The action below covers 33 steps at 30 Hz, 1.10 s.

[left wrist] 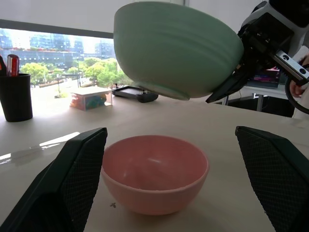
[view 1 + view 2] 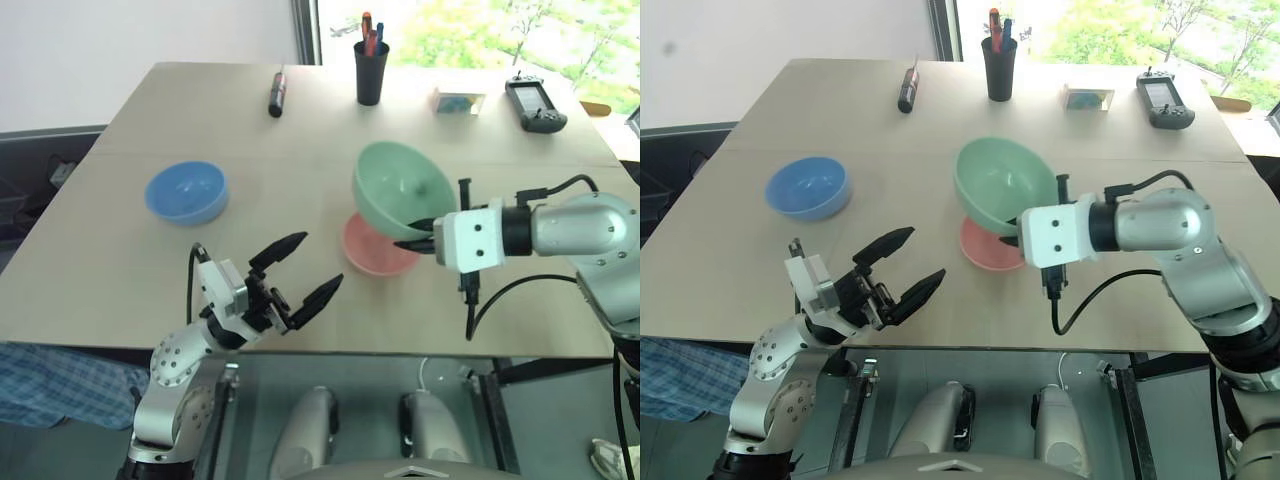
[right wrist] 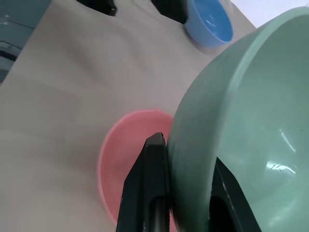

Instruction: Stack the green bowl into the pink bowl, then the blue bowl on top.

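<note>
My right gripper [image 2: 418, 236] is shut on the near rim of the green bowl [image 2: 400, 185], with one finger [image 3: 152, 183] outside the wall and the other inside. The bowl hangs tilted in the air, just above the pink bowl [image 2: 372, 256], which stands upright and empty on the table [image 2: 300, 150]. In the left wrist view the green bowl [image 1: 178, 48] hovers apart from the pink bowl [image 1: 154, 174]. The blue bowl [image 2: 186, 191] sits alone on the table's left. My left gripper [image 2: 320, 260] is open and empty near the front edge, pointing toward the pink bowl.
Along the far edge stand a black marker [image 2: 277, 93], a black pen cup [image 2: 370, 72], a small clear box [image 2: 459, 101] and a black handheld device [image 2: 535, 104]. Plaid cloth [image 2: 50, 385] shows below the front left edge.
</note>
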{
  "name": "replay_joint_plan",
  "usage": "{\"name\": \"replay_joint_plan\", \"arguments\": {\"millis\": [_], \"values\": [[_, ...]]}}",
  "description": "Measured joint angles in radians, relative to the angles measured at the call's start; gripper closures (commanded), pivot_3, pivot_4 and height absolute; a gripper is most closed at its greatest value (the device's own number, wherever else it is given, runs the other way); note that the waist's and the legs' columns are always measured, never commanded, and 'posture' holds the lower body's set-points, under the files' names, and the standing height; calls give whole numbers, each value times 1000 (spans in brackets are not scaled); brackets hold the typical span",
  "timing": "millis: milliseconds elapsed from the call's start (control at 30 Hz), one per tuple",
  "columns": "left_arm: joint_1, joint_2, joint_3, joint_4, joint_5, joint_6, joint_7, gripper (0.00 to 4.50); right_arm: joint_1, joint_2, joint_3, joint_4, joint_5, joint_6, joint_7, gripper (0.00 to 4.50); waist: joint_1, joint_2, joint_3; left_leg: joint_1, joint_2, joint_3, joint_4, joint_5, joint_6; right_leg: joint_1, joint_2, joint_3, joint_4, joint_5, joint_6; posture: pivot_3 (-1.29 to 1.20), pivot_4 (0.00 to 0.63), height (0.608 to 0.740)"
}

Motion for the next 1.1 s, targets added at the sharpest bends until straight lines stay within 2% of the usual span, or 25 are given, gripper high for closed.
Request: {"name": "replay_joint_plan", "arguments": {"millis": [100, 233, 433, 533, 700, 800, 900, 1100], "values": [[0, -2, -1, 1, 0, -2, -3, 0, -18, 10, 31, 3, -28, 6, -13, 1609, 0, 0, 0, 0, 0, 0, 0, 0, 0, 0, 0, 0, 0, 0, 0, 0, 150, 737], [16, -3, 0, 1, 0, -7, -3, 0, -23, 11, 42, 5, -50, 6, -25, 127, 0, 0, 0, 0, 0, 0, 0, 0, 0, 0, 0, 0, 0, 0, 0, 0, 150, 737], [30, -5, 0, 1, 1, -17, -4, 0, -3, 23, 30, 15, -65, 9, -79, 48, 1, 0, 0, 0, 0, 0, 0, 0, 0, 0, 0, 0, 0, 0, 0, 0, 150, 737], [31, -7, 0, 2, 4, -19, -2, 0, 37, 70, -42, 30, -23, 32, -127, 48, 2, -1, -1, 0, 0, 0, 0, 0, 0, 0, 0, 0, 0, 0, 0, 0, 150, 737], [31, -6, 26, 27, 13, -14, 36, 0, 138, 95, -212, 42, 146, 93, -146, 48, 7, -1, -1, 0, 0, 0, 0, 0, 0, 1, 0, 0, 0, 0, 0, 0, 150, 737], [32, 2, 44, 29, 46, -2, 82, 0, 196, 81, -323, 41, 340, 158, -82, 48, 7, -1, -1, 0, 1, -1, 0, 0, 0, 1, 0, 0, 0, 0, 0, 0, 150, 737], [34, 13, 65, 29, 73, 4, 114, 0, 217, 60, -401, 41, 463, 194, -45, 48, 7, -1, -1, 0, 2, 0, 0, 0, 0, 1, 0, 0, 0, 0, 0, 0, 150, 737], [-7, 59, 138, 43, 181, 38, 229, 0, 214, -14, -469, 51, 616, 283, -11, 48, 7, -1, -1, 1, 2, 0, 0, 0, 0, 1, 0, 0, 0, 0, 0, 0, 150, 737]]}}
